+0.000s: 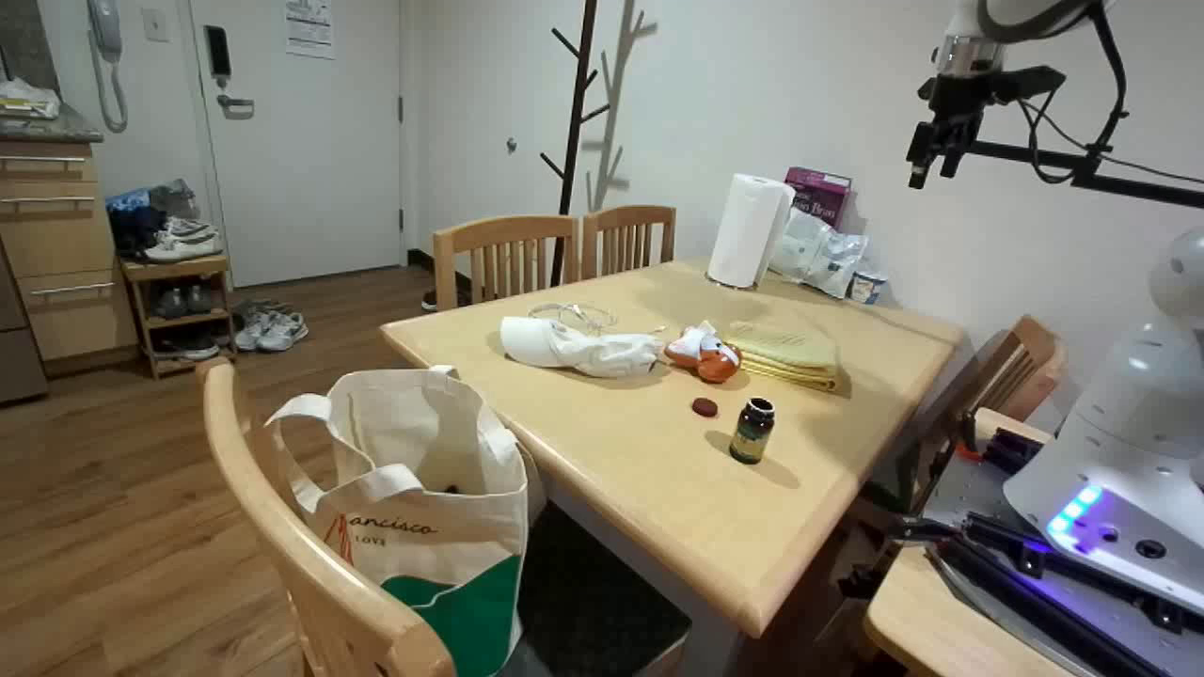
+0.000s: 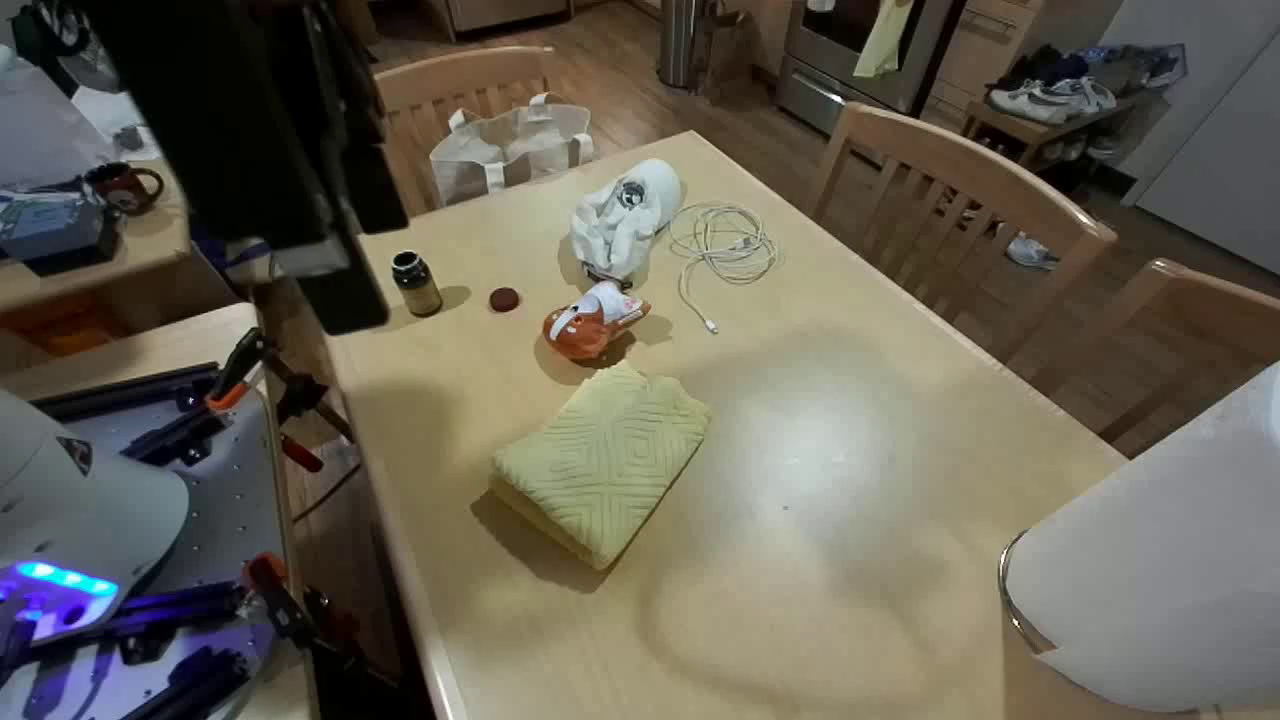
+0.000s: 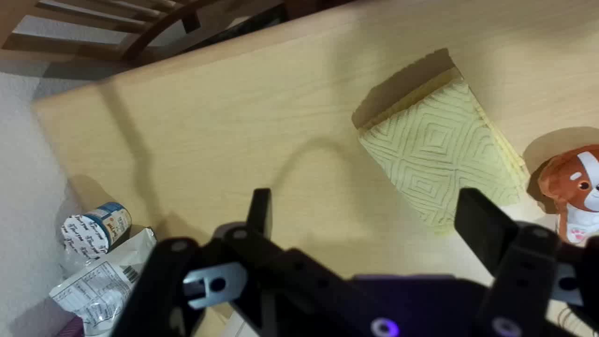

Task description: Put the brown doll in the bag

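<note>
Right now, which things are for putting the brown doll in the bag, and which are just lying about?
For the job:
brown doll
cloth bag
open gripper

Just lying about:
folded yellow cloth
dark bottle
small dark red disc
white cable
white bundle
paper roll
plastic packet
small cup
purple box

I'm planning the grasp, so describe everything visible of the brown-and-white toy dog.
The toy dog looks like soft plush: brown head with a white stripe down the face, white front, pink paw mark. It lies on the table, face upward, between a folded yellow cloth and a crumpled white item, close to both; whether it touches either I cannot tell.
</note>
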